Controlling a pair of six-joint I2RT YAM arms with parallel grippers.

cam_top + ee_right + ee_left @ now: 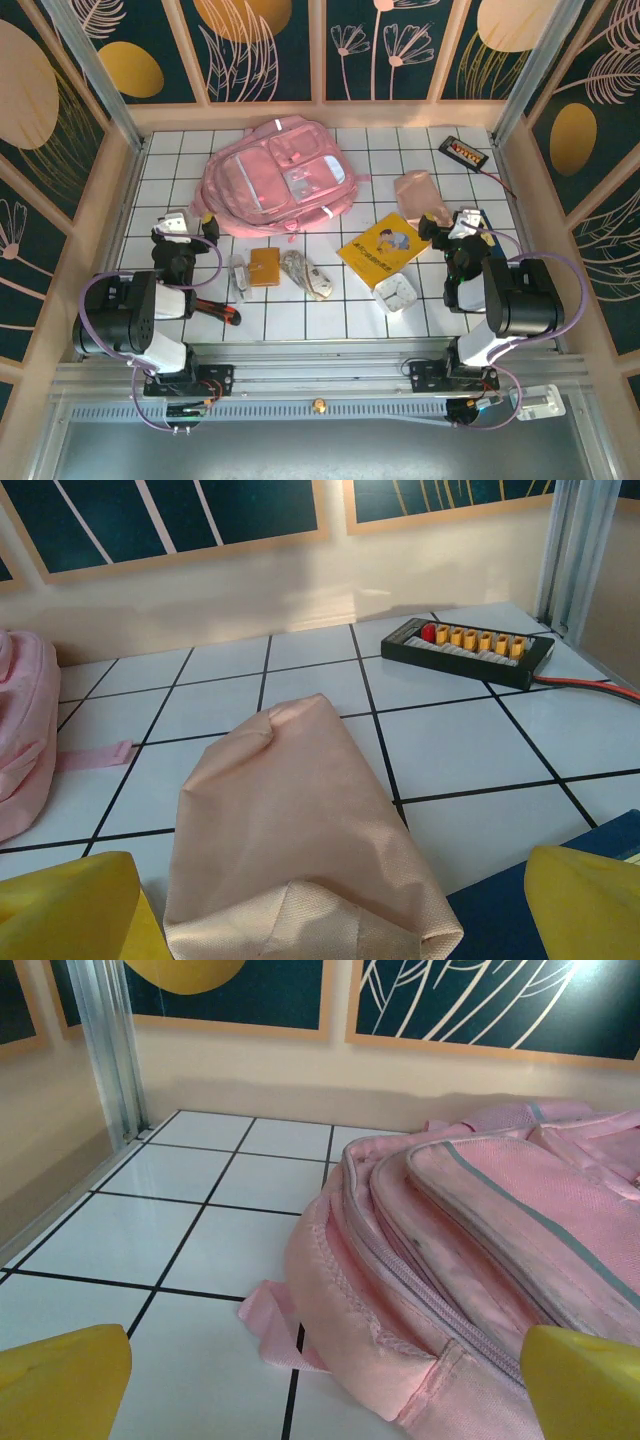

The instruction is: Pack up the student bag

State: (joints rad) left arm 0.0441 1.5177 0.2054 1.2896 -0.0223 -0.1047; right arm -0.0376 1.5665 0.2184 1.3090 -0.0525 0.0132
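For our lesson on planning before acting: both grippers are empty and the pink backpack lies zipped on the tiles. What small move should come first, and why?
Probably ease the left gripper forward to the student bag, toward its zipper. That gripper is open, empty and faces the bag, and the zipper looks closed, so nothing can go in yet.

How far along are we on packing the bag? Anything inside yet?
Done: nothing visible; the student bag lies on the table, zips seemingly closed. In hand: nothing; the left gripper and right gripper are open and empty. Left: the yellow book, pale pouch, orange square item and cord bundle lie loose, presumably to be packed.
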